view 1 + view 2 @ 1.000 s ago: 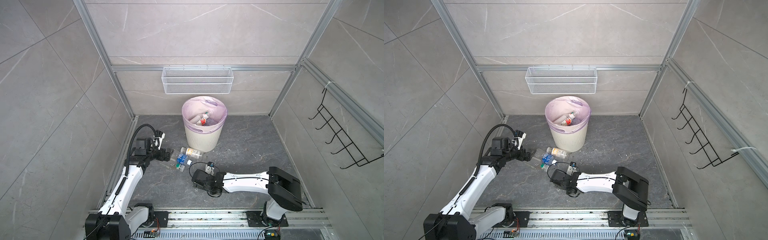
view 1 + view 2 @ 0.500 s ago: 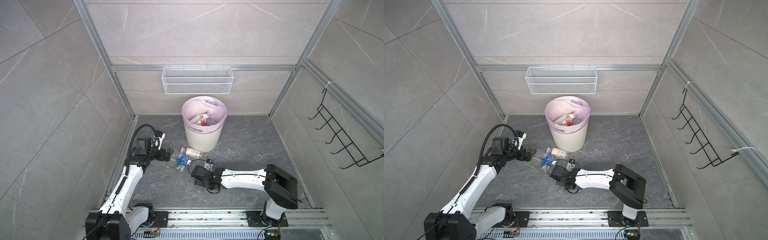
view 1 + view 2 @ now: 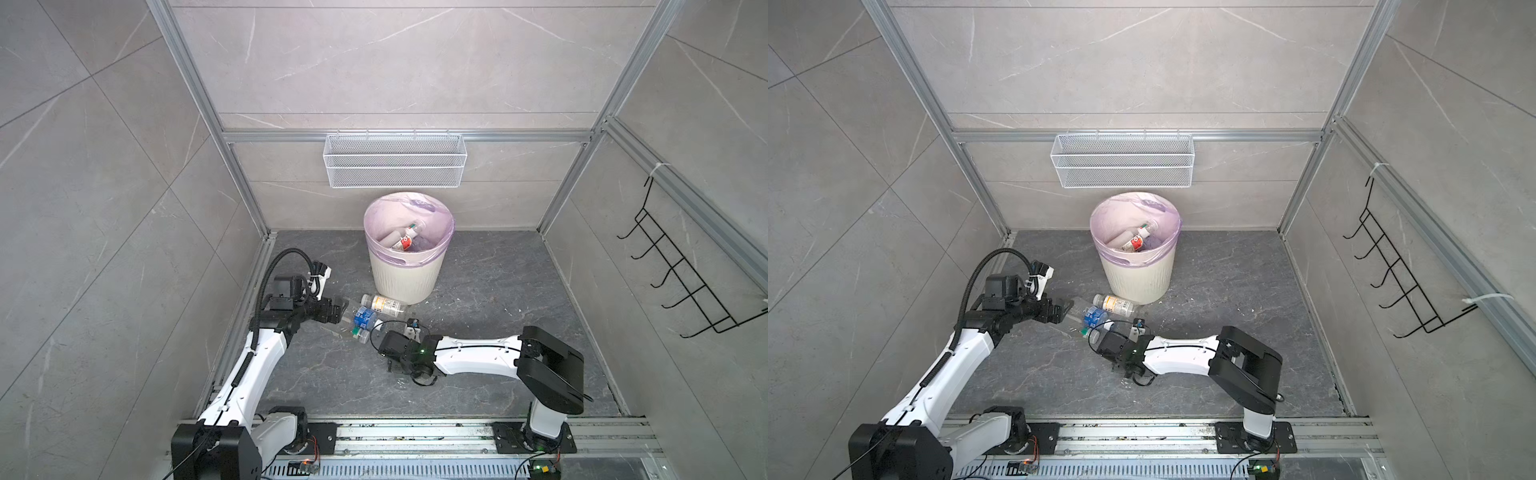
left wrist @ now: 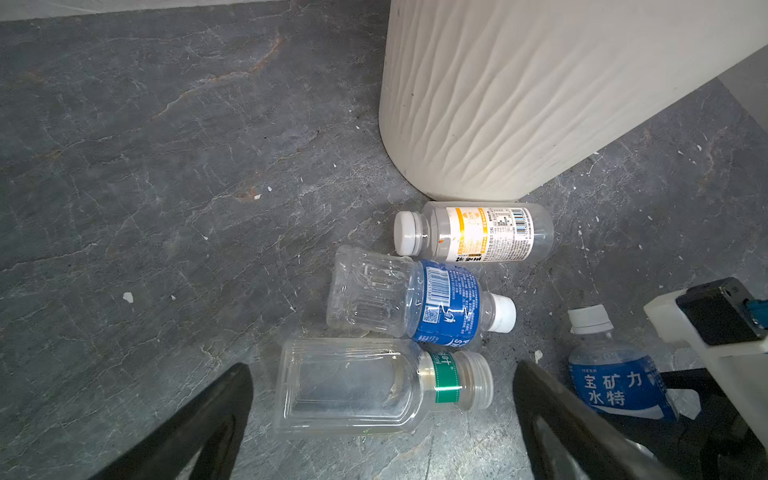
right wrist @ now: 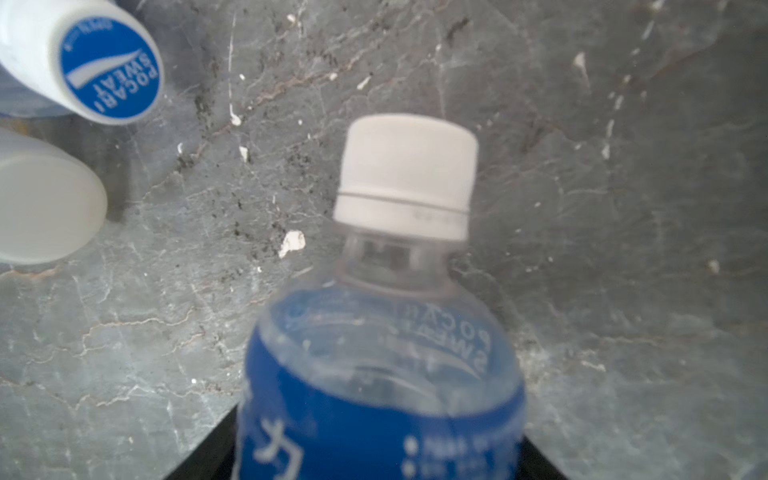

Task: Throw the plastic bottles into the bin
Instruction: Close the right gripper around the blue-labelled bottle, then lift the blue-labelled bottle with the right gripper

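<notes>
Top views: bin (image 3: 405,274) stood lined, several bottles (image 3: 405,241) inside; my left gripper (image 3: 341,311) low, near bin's foot.
Left wrist: left gripper spread wide around green-banded bottle (image 4: 357,386); yellow-labelled bottle (image 4: 478,235) lay just beside bin's foot.
Right wrist: my right gripper (image 5: 380,457) flanked Pocari Sweat bottle (image 5: 382,374); clamped or not, I couldn't tell.
</notes>
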Controlling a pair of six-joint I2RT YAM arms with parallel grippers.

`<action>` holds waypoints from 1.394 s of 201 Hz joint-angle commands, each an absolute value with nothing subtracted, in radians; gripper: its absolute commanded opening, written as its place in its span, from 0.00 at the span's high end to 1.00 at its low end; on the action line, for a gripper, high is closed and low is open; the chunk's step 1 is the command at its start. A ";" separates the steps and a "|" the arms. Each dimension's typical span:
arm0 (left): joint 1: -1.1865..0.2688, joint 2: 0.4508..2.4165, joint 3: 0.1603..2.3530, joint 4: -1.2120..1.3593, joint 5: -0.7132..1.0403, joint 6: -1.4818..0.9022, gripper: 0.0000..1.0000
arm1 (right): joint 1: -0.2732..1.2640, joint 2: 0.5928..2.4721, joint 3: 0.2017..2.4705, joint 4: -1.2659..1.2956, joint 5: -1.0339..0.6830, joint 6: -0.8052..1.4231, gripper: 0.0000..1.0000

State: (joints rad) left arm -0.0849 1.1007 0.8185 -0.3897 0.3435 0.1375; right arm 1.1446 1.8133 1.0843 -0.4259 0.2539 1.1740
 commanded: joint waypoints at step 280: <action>-0.135 1.182 0.844 -0.441 0.386 0.172 0.00 | 1.145 1.212 0.817 -0.521 0.619 0.872 0.41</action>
